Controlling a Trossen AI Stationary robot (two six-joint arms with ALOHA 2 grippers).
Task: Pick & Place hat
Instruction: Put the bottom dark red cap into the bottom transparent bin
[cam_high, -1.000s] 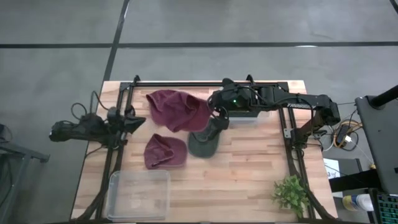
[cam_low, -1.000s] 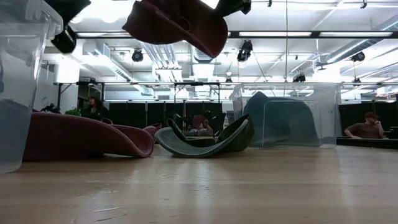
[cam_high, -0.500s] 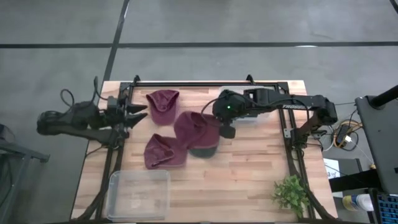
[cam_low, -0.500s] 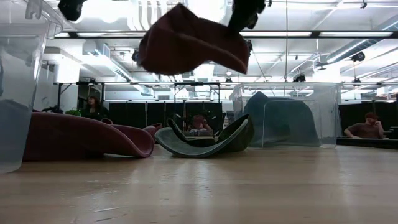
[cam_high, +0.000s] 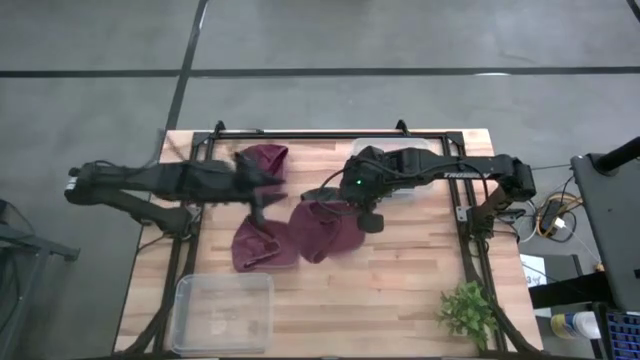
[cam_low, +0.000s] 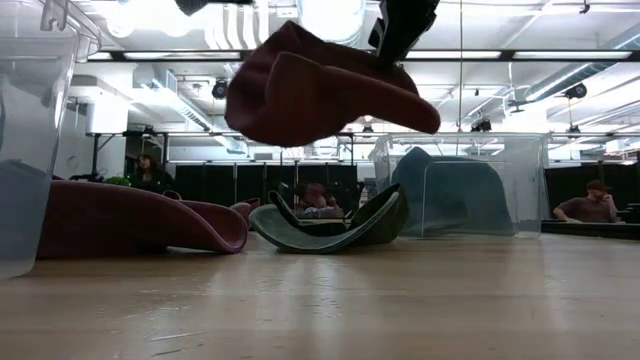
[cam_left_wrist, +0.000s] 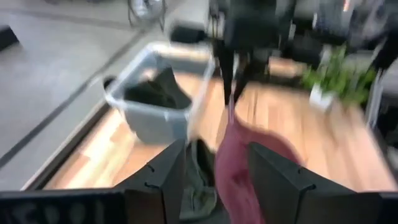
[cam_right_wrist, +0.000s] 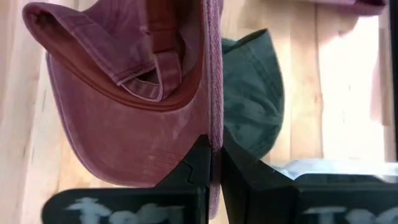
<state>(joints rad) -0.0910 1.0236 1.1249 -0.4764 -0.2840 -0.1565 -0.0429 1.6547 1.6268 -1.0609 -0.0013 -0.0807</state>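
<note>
One maroon hat (cam_right_wrist: 130, 118) hangs clamped in right gripper (cam_right_wrist: 210, 163) fingers; left gripper (cam_left_wrist: 214, 171) open nearby. Hold it about still, clear of green hat (cam_right_wrist: 252, 99).

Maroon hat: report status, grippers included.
Right gripper shut on maroon hat, hanging clear of the table. Left gripper open, near it. Green hat lies directly below.

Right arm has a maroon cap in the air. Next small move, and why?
Probably hold it about still while the left gripper comes in to take it. The right gripper is pinched on the held maroon cap, which hangs well above the table, over the green cap. The left gripper is open and close by, so keep steady.
</note>
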